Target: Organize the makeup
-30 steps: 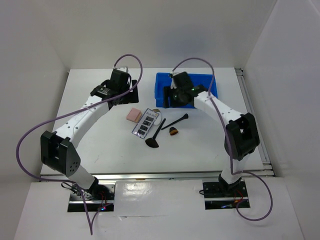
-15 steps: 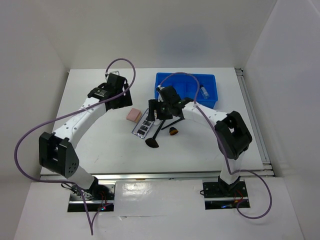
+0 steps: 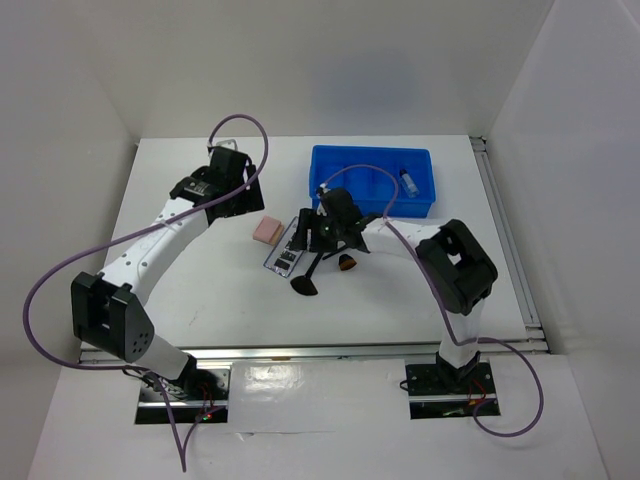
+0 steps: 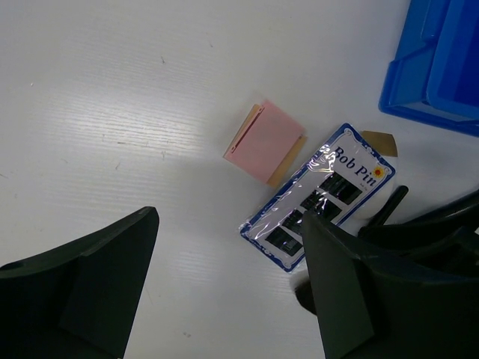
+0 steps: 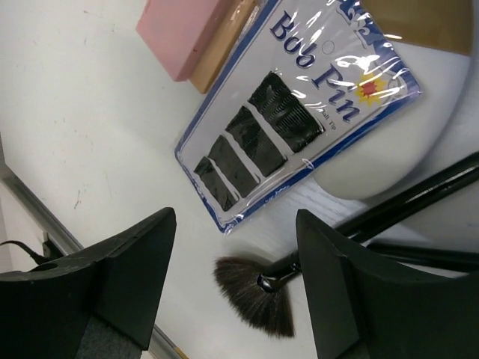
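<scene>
Overhead, I have the left hand (image 3: 238, 195) hanging above the white desk (image 3: 190, 280), beside the pink square sponge (image 3: 266, 229). The right hand (image 3: 314, 232) sits low over the clear-wrapped, blue-edged card of black pins (image 3: 287, 251), with the blue plastic divided bin (image 3: 370, 153) behind it. A black fan brush (image 3: 305, 283) lies at the card's near end and a stubby orange-brown brush (image 3: 347, 262) just right of it. I can't judge either hand's opening from up here.

On the left wrist camera, the left hand's fingers (image 4: 97, 288) stand wide apart with nothing between them. Beyond them the sponge lies against the card, whose print reads "Bob Pin" beside a small orange sun mark. The bin's corner shows at upper right.

On the right wrist camera, the right hand's fingers (image 5: 123, 280) are likewise spread wide and hold nothing. The same "Bob Pin" lettering is legible; the smaller print under it is unreadable. A white egg-shaped piece (image 5: 389, 161) touches the card's edge and the fan brush's thin handle. A second thin black handle (image 5: 426, 254) runs just beside that.
</scene>
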Controlling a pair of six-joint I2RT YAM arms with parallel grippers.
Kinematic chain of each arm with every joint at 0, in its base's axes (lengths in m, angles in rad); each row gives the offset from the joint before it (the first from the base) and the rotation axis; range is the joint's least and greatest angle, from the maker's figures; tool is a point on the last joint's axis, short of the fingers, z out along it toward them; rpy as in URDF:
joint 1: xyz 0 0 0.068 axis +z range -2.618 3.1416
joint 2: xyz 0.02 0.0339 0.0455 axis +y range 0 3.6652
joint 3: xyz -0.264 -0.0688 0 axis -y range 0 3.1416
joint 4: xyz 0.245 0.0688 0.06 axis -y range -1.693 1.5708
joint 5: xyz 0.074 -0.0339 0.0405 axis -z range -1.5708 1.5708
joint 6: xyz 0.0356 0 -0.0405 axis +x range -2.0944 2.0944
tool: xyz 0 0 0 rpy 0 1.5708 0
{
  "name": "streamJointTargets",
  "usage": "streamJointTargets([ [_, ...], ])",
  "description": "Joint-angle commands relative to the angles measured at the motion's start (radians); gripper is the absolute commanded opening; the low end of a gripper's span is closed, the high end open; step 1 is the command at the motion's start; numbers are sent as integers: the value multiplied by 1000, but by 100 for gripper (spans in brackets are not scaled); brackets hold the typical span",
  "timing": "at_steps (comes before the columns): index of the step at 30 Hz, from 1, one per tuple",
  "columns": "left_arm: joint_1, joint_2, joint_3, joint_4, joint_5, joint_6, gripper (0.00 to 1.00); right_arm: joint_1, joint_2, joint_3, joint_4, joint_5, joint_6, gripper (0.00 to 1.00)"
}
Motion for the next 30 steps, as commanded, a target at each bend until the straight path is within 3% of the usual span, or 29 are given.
streamJointTargets([
  [1,-1,-45,-12,25,5,-7,91,9,56,2,84,-12,24,72],
  [9,-1,-45,-12,34,24,2,91,19,96,11,104,-22,46,67],
  [12,-1,-45,-21,34,24,11,91,19,107,2,138,-22,58,59],
  [20,-1,-45,-21,34,24,11,91,28,98,-27,179,8,67,20],
  [22,-1,-45,-21,34,24,11,91,37,70,-27,170,32,55,4],
  [23,-1,-45,-21,34,24,11,91,37,58,-27,156,32,55,0],
  [30,-1,-45,-10,44,24,11,91,48,-109,26,43,87,-65,0],
])
